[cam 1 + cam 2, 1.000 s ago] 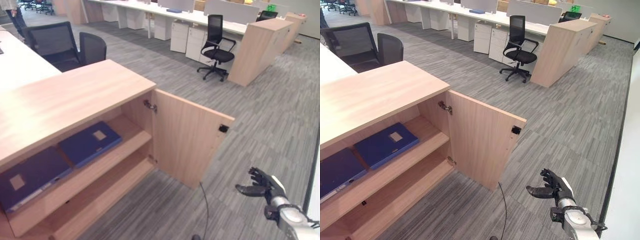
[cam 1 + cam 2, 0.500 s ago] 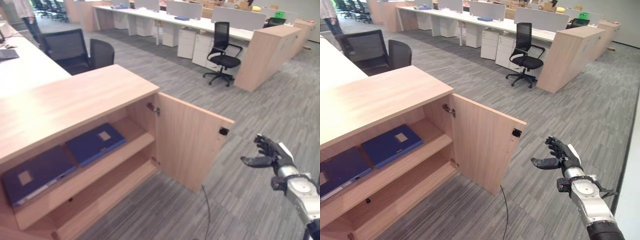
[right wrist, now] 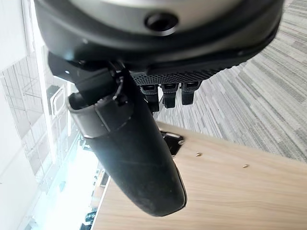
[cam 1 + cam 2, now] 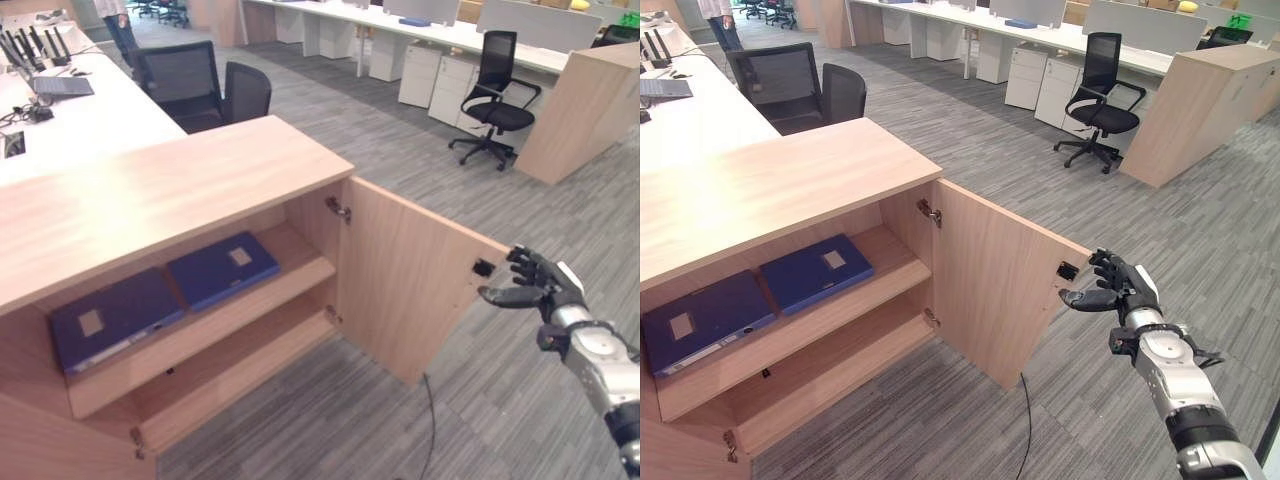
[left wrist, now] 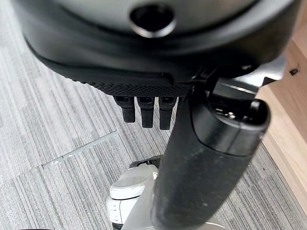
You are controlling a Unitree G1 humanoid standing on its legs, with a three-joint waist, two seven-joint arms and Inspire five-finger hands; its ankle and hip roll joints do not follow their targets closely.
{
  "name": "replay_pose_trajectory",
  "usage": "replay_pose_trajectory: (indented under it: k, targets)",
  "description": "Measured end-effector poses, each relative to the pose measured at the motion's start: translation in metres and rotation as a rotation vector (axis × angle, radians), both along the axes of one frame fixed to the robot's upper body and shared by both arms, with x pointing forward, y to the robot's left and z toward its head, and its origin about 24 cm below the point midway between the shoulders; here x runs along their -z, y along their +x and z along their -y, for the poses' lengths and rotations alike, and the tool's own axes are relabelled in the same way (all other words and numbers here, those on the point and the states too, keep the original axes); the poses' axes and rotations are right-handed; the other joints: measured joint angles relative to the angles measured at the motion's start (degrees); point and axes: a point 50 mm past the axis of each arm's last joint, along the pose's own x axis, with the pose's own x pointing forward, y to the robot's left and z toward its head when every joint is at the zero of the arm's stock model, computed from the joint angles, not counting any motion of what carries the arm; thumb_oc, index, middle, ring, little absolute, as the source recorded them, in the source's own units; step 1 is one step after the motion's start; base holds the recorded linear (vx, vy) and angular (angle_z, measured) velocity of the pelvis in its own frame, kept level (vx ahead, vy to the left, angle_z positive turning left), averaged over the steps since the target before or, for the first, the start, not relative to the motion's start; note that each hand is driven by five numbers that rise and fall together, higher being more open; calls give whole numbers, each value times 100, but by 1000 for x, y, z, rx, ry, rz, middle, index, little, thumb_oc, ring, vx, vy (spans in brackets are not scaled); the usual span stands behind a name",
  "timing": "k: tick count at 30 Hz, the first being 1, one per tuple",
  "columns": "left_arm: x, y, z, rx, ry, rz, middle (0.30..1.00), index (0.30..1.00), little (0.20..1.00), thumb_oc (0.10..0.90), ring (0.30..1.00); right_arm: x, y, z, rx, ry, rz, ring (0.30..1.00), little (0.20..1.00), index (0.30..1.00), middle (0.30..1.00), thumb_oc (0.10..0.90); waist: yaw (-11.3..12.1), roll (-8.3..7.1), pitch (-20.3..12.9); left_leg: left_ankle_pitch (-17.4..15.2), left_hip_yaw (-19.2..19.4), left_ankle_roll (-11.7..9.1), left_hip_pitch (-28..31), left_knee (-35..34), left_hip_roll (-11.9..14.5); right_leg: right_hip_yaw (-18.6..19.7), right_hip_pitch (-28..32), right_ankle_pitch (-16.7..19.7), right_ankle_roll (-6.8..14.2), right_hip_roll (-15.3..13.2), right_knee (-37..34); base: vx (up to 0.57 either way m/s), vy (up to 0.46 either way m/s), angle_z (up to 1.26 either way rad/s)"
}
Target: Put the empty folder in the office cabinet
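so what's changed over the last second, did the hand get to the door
The right hand has risen from low over the carpet to the free edge of the open cabinet door, fingers relaxed and holding nothing; contact is unclear. The camera also shifted. The door stays open, and both blue folders lie on the upper shelf as before.

My right robot hand (image 4: 1118,290) is dark, with black jointed fingers and a white cover along one side. Behind it I see a silver-grey rounded wrist and forearm. My left robot hand (image 5: 146,110) shows black fingers under a dark textured casing.
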Motion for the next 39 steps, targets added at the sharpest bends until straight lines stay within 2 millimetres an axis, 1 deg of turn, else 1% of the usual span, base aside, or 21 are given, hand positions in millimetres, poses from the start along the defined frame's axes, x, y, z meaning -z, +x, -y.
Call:
replay_pose_trajectory:
  k: [1, 3, 4, 7, 8, 9, 11, 14, 17, 19, 20, 21, 23, 25, 26, 28, 32, 36, 37, 38, 39]
  targets:
    - [0, 0, 0, -1, 1, -1, 900, 900, 900, 800, 900, -5, 5, -3, -13, 4, 14, 900, 900, 900, 900, 800, -3, 15, 9, 2, -6, -2, -3, -1, 10, -8, 2, -9, -4, 9, 0, 14, -30, 4]
    - [0, 0, -1, -2, 3, -2, 900, 900, 900, 800, 900, -9, 8, -4, -19, 4, 25, 900, 900, 900, 900, 800, -3, 16, 9, 6, -21, -4, -6, -1, 20, -24, 7, -25, -8, 19, 0, 15, -35, 3]
    - [0, -1, -1, -2, 2, -4, 900, 900, 900, 800, 900, -11, 9, -4, -20, 2, 31, 900, 900, 900, 900, 800, -5, 16, 9, 37, -27, -52, -9, -1, 22, -31, 9, -32, -8, 21, 0, 17, -39, 4]
    - [0, 1, -1, -3, 4, -1, 900, 900, 900, 800, 900, -15, 8, 0, -12, -15, 34, 900, 900, 900, 900, 800, 3, 21, 13, 38, -66, -52, -40, 1, 23, -71, 10, -45, -3, 19, 1, -2, -22, 10]
    - [0, 3, -1, 0, 6, 11, 900, 900, 900, 800, 900, -18, 8, 10, 19, -31, 27, 900, 900, 900, 900, 800, 2, 27, 20, 45, -136, -48, -92, 12, 17, -128, 8, -52, -5, 11, 12, -26, -18, 14]
    - [0, 3, -1, 0, 6, 11, 900, 900, 900, 800, 900, -18, 8, 10, 19, -31, 27, 900, 900, 900, 900, 800, 2, 27, 20, 45, -136, -48, -92, 12, 17, -128, 8, -52, -5, 11, 12, -22, -11, 12]
    - [0, 4, 0, -15, 3, 31, 900, 900, 900, 800, 900, -28, 11, 24, 73, -59, 29, 900, 900, 900, 900, 800, 19, 77, 110, 50, -140, -39, -91, 14, 21, -129, 8, -56, -9, 16, 16, -17, -12, 0]
    - [0, 2, 0, -22, -2, 30, 900, 900, 900, 800, 900, -36, 21, 25, 77, -88, 18, 900, 900, 900, 900, 800, 7, 150, 198, 61, -145, -28, -97, 14, 26, -134, 5, -56, -10, 20, 25, 0, 0, 0]
    - [1, 2, 2, -22, -8, 30, 900, 900, 900, 800, 900, -33, 24, 17, 38, -92, 4, 900, 900, 900, 900, 800, 34, 202, 230, 61, -147, -28, -95, 13, 30, -133, 11, -59, -16, 25, 19, 0, 0, 0]
    - [1, 2, 4, -23, -12, 30, 900, 900, 900, 800, 900, -25, 28, 3, -11, -83, -12, 900, 900, 900, 900, 800, 13, 196, 235, 62, -149, -29, -79, 9, 33, -122, 13, -59, -17, 31, 17, -3, -2, -2]
    - [2, 4, 8, -21, -24, 41, 900, 900, 900, 800, 900, -16, 30, -11, -65, -66, -43, 900, 900, 900, 900, 800, 1, 202, 241, 67, -158, -35, -83, 5, 31, -128, 15, -58, -19, 31, -1, 0, 0, 0]
    - [3, 4, 10, -21, -27, 41, 900, 900, 900, 800, 900, -16, 30, -14, -75, -62, -44, 900, 900, 900, 900, 800, -25, 195, 244, 68, -158, -36, -73, 5, 32, -126, 24, -58, -19, 34, -1, -29, -6, -6]
    - [4, 7, 13, -18, -39, 49, 900, 900, 900, 800, 900, -17, 28, -22, -167, -94, -84, 900, 900, 900, 900, 800, -84, 184, 249, 77, -158, -49, -45, -12, 49, -105, 56, -58, -19, 51, -3, -27, 2, -9]
    - [2, 8, 16, 10, -44, 88, 900, 900, 900, 800, 900, -20, 24, -30, -266, -165, -134, 900, 900, 900, 900, 800, -126, 192, 249, 95, -150, -73, 19, -46, 70, -85, 73, -60, -19, 75, -4, -27, 9, -8]
    - [2, 7, 19, 29, -60, 106, 900, 900, 900, 800, 900, -19, 23, -41, -361, -164, -158, 900, 900, 900, 900, 800, -201, 194, 245, 119, -159, -91, 72, -77, 110, -86, 116, -66, -22, 122, -5, -35, 12, -11]
    - [-2, 2, 20, 75, -75, 132, 900, 900, 900, 800, 900, -15, 18, -55, -437, -143, -168, 900, 900, 900, 900, 800, -221, 196, 247, 140, -134, -97, 105, -106, 154, -41, 105, -66, -25, 168, -5, -27, 11, -13]
    - [-4, -3, 24, 75, -117, 147, 900, 900, 900, 800, 900, -9, 15, -84, -588, -74, -180, 900, 900, 900, 900, 800, -262, 239, 232, 111, -215, -74, 101, -185, 230, -14, 69, -75, -47, 229, -4, -12, 8, -7]
    - [-8, 8, 26, 123, -134, 185, 900, 900, 900, 800, 900, 11, 12, -131, -716, 24, -201, 900, 900, 900, 900, 800, -105, 290, 185, 90, -522, -97, -99, -232, 314, 3, -90, -80, -54, 367, 36, -12, -5, 4]
    - [-14, 13, 28, 151, -144, 235, 900, 900, 900, 800, 900, 14, 6, -156, -801, 80, -204, 900, 900, 900, 900, 800, 26, 314, 173, 116, -606, -54, -169, -244, 328, -14, -161, -74, -66, 430, 20, -29, -22, 11]
    - [-17, 14, 30, 143, -151, 261, 900, 900, 900, 800, 900, 16, 1, -167, -849, 99, -213, 900, 900, 900, 900, 800, 87, 321, 168, 146, -624, -12, -170, -245, 350, -35, -157, -66, -96, 456, 22, -31, -21, 4]
    - [-18, 16, 31, 133, -161, 279, 900, 900, 900, 800, 900, 21, -6, -183, -930, 130, -235, 900, 900, 900, 900, 800, 168, 350, 144, 170, -648, 23, -175, -240, 375, -54, -144, -71, -114, 483, -1, -26, -15, 6]
